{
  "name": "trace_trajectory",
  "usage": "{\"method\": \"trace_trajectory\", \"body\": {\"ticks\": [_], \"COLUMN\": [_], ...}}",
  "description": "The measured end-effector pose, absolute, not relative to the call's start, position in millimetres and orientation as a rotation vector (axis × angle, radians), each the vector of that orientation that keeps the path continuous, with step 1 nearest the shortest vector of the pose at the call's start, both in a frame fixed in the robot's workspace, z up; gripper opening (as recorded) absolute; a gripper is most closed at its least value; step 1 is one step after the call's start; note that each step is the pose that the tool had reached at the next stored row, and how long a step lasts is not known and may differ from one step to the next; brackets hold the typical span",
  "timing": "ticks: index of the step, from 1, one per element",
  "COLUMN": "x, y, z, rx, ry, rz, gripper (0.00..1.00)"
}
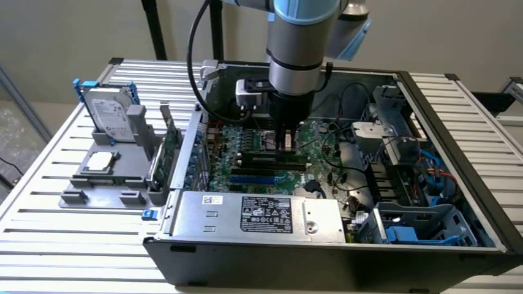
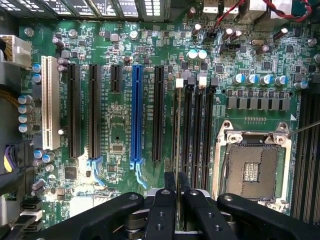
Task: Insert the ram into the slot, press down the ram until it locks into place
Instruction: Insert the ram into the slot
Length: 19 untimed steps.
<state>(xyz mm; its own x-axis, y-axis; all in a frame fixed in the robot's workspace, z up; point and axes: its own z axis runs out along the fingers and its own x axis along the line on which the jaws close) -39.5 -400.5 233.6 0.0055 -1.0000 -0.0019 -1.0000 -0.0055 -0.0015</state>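
In the wrist view the ram (image 2: 177, 131) appears edge-on as a thin line. It runs from my gripper (image 2: 176, 182) up to a white latch (image 2: 180, 83). It stands in line with the leftmost of several parallel black memory slots (image 2: 190, 131), and that slot itself is mostly hidden beneath it. The two black fingers (image 2: 164, 200) are closed together on the near end of the stick. In the exterior view the gripper (image 1: 286, 147) reaches straight down into the open computer case, and the ram (image 1: 263, 157) lies along the motherboard just below it.
A blue socket (image 2: 136, 115) and black expansion slots lie beside the memory slots, with the square silver processor socket (image 2: 252, 167) on the other side. The power supply (image 1: 261, 214), drive cages (image 1: 425, 223) and cables crowd the case. A hard drive (image 1: 110, 113) and an expansion card (image 1: 169, 150) stand outside it.
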Motion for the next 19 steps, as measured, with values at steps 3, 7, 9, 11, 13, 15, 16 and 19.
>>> {"method": "trace_trajectory", "body": {"ticks": [3, 7, 9, 11, 13, 15, 16, 19], "x": [-39.9, -40.6, -40.7, -40.7, -40.7, -40.7, -40.7, -40.7], "y": [-400.3, -400.0, -399.8, -399.6, -399.4, -399.4, -399.4, -399.4], "z": [233.0, 231.8, 231.4, 231.2, 230.9, 230.5, 230.4, 229.7], "rx": [-2.226, -2.226, -2.226, -2.226, -2.226, -2.226, -2.226, -2.226], "ry": [2.213, 2.214, 2.214, 2.214, 2.214, 2.214, 2.214, 2.214], "rz": [0.001, 0.000, 0.000, 0.000, 0.000, 0.000, 0.001, 0.001], "gripper": [0.13, 0.13, 0.13, 0.13, 0.13, 0.13, 0.13, 0.13]}}
